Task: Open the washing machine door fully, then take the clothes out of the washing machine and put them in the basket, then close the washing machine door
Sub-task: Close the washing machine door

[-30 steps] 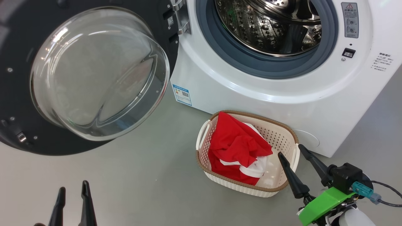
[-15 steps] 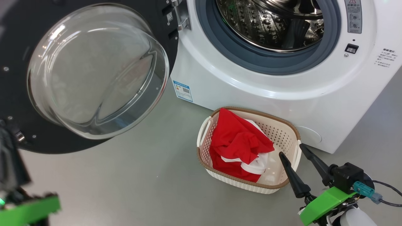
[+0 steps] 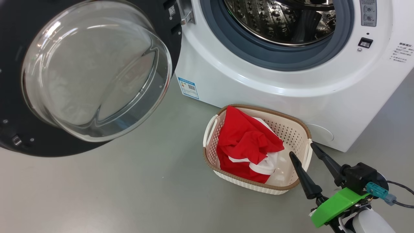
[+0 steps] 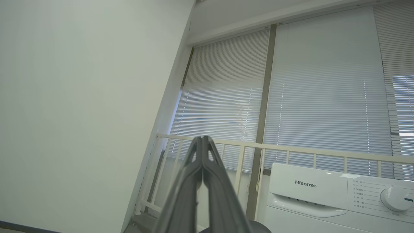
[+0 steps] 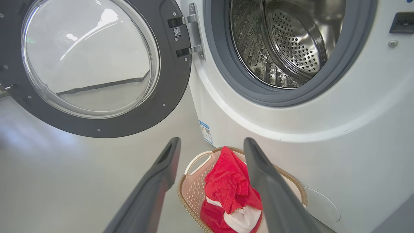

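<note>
The washing machine door (image 3: 93, 71) hangs wide open at the left, its glass bowl bulging toward me. The white washing machine (image 3: 258, 90) shows a bare steel drum (image 3: 281, 19). On the floor in front stands the basket (image 3: 265, 111) with the red and white clothes (image 3: 245, 139) heaped in its left part. My right gripper (image 3: 302, 149) is open, with nothing in it, its tips at the basket's right handle. In the right wrist view the right gripper (image 5: 212, 140) frames the clothes (image 5: 228, 187) and the basket (image 5: 190, 191). My left gripper (image 4: 202, 137) is shut on nothing, pointing up toward window blinds.
Grey floor (image 3: 129, 187) stretches left of the basket, under the open door. A white railing (image 4: 291, 150) and blinds stand behind a white Hisense control panel (image 4: 323, 191). A pale wall (image 4: 81, 97) rises at the left of the left wrist view.
My left gripper, open at the lower left a second ago, has shut and risen out of the head view. The head camera has shifted slightly. The right gripper, basket and clothes are unmoved.
</note>
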